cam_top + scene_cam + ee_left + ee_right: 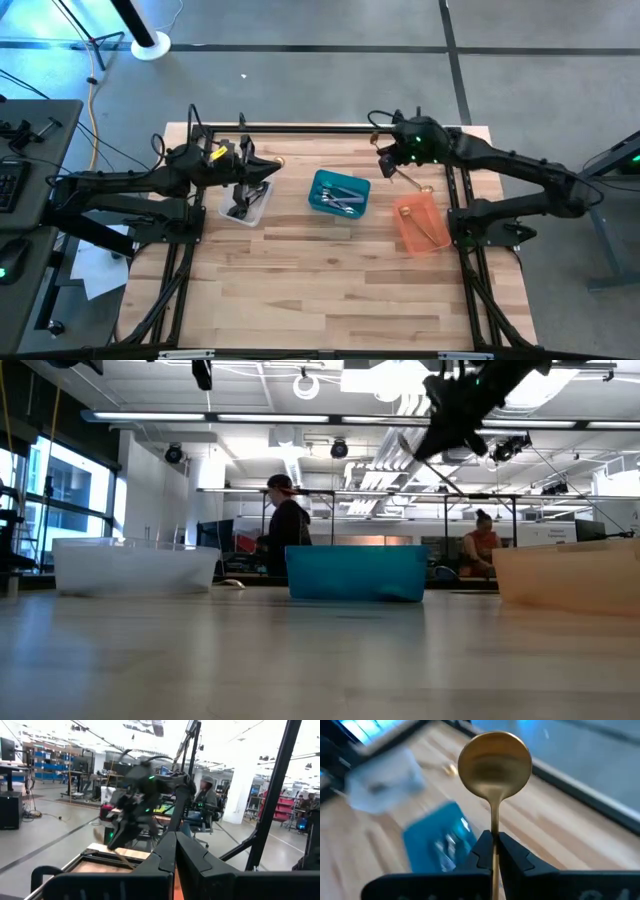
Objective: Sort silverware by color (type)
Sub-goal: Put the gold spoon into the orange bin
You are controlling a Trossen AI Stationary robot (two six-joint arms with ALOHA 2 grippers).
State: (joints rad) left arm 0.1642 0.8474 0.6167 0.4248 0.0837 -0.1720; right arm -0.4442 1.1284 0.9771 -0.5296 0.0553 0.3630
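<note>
Gold spoon: it's up in the air, a slim gold-toned spoon (pixel 494 770), bowl leading, handle running straight back between the fingers of the right claw (pixel 494 851).
Right claw: pressed together on the spoon's handle, pinching it low on the stem; in the high view the right claw (pixel 390 166) hangs over the bench's far side, between the teal bin (pixel 339 192) and the orange bin (pixel 420 222).
Handling: I'd judge it light, stiff and slick, thin polished metal, so a narrow pinch like this can let it swivel or slide; a hold nearer the middle of the handle should steady it.
Spoon versus claw: the bowl sticks out well beyond the fingertips, on the claw's centre line, not tilted to either side.
Where it belongs: gold pieces already lie in the orange bin, near the claw, which looks like its home.
Left claw: shut on nothing, waiting above the clear bin (pixel 245 203), where dark utensils lie.
Bench: bare wood (pixel 320 290) nearer the camera.
</note>
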